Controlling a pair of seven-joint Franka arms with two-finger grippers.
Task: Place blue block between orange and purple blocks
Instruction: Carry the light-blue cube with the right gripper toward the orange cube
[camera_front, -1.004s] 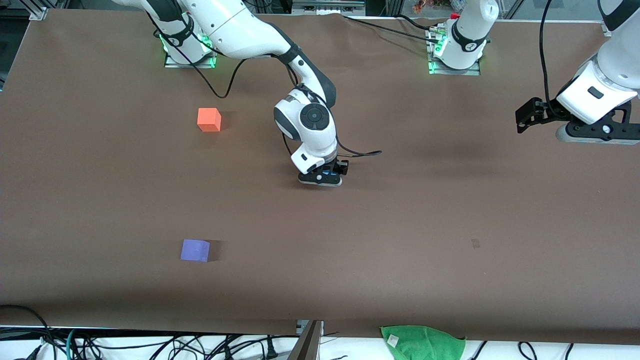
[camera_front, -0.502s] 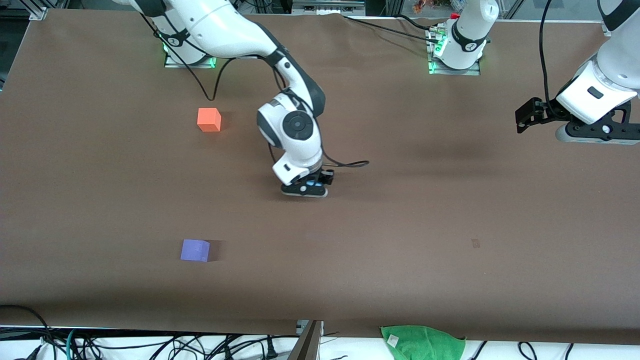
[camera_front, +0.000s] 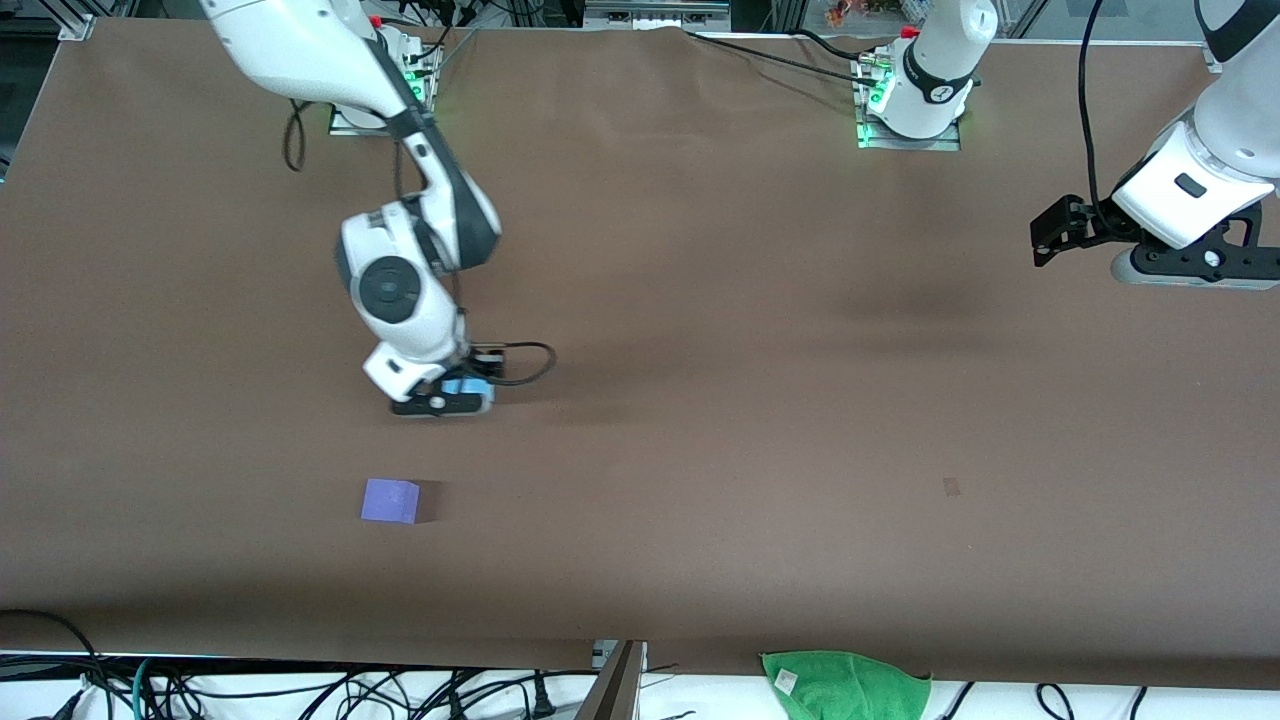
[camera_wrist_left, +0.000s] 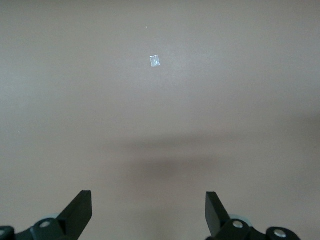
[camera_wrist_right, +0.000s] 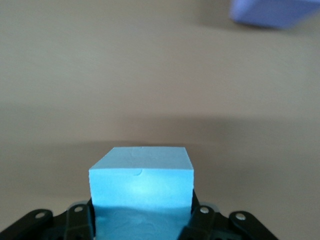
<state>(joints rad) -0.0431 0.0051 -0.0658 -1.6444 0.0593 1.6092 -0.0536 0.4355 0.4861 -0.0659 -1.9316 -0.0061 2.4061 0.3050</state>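
My right gripper (camera_front: 443, 400) is shut on the light sky-blue block (camera_front: 465, 387) and holds it low over the table, between where the right arm's wrist stands and the purple block (camera_front: 390, 500). In the right wrist view the blue block (camera_wrist_right: 141, 175) sits between the fingers (camera_wrist_right: 202, 220), with the purple block (camera_wrist_right: 270, 12) ahead on the table. The orange block is hidden by the right arm in the front view. My left gripper (camera_front: 1192, 270) waits open and empty above the left arm's end of the table; its spread fingertips (camera_wrist_left: 82, 200) show over bare table.
A small tape mark (camera_front: 951, 487) lies on the brown table (camera_front: 700, 450), also seen in the left wrist view (camera_wrist_left: 155, 61). A green cloth (camera_front: 845, 685) lies past the table's near edge, among cables.
My right arm has carried the blue block toward the right arm's end of the table and a little nearer the front camera, and now covers the orange block. The left arm has not moved.
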